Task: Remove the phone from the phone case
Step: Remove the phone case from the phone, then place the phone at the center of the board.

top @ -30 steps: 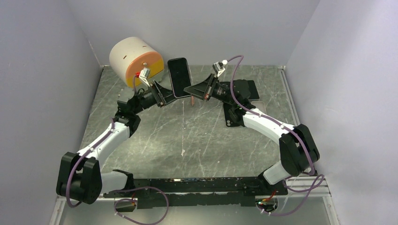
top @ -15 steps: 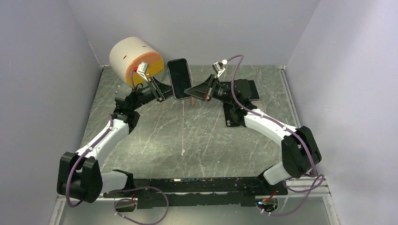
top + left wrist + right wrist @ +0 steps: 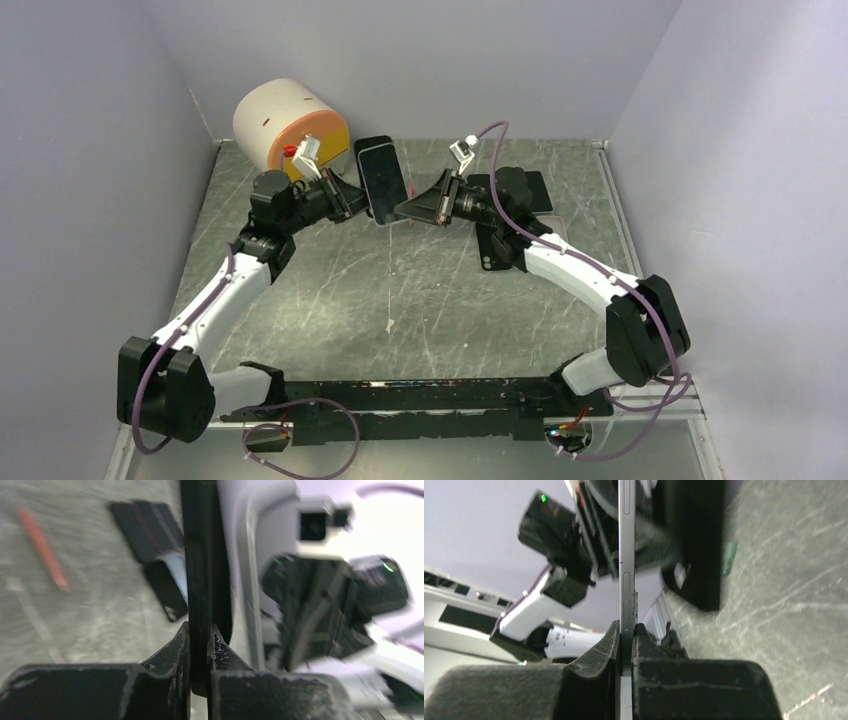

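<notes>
The left end effector [image 3: 200, 632] pinches the phone case [image 3: 201, 540]; the right end effector [image 3: 626, 630] pinches the phone [image 3: 627, 545], directly opposite.

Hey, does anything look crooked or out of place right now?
Only the phone case: in the right wrist view it splays away from the silver phone instead of hugging it. The left gripper pinches the case, the right gripper pinches the phone, so that suits the job. Nothing looks spilled or broken.

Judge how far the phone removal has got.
Done: left gripper shut on the black phone case, right gripper shut on the phone by its silver edge, both held above the table. In hand: a gap shows between them. Left: pulling the phone fully free.
</notes>
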{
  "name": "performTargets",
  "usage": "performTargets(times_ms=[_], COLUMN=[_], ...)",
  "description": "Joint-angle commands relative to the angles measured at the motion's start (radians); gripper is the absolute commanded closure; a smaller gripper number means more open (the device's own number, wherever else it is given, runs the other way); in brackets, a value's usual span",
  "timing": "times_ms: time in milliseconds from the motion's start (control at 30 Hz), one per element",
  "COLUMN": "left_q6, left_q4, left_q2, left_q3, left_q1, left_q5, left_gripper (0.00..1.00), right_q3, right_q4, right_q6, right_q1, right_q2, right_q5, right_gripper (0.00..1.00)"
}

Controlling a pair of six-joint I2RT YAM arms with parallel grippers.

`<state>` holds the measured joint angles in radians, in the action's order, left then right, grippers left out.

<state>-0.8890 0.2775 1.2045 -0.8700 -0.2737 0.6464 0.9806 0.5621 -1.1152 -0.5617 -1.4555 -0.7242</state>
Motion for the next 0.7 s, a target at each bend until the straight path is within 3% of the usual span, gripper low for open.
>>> performTargets(times_ms=[0, 200, 500, 667], left_q6=[0.241, 0.277, 0.255, 0.204], left_q4=[-0.234, -0.362, -0.412, -0.369], left_q2=[-0.066, -0.099, -0.173, -0.223], left_q3=[-0.087, -0.094, 0.011, 0.096], left_q1=[0.036, 0.054, 0.091, 0.091], left_q5=[-0.416, -0.585, -0.449, -0.267], left_gripper=[0.97, 0.97, 0.98, 0.97], right_q3=[0.01, 0.016, -0.014, -0.005], right_q4=[-0.06, -0.198, -0.494, -0.557], right_q6=[0.074, 0.173, 0.427, 0.529], right_q1=[-0.018, -0.011, 0.148, 0.211], right_q2=[0.091, 0.112, 0.166, 0.096], right_q5=[-0.152, -0.145, 0.025, 0.106], right_gripper=[1.0, 1.0, 1.0, 1.0])
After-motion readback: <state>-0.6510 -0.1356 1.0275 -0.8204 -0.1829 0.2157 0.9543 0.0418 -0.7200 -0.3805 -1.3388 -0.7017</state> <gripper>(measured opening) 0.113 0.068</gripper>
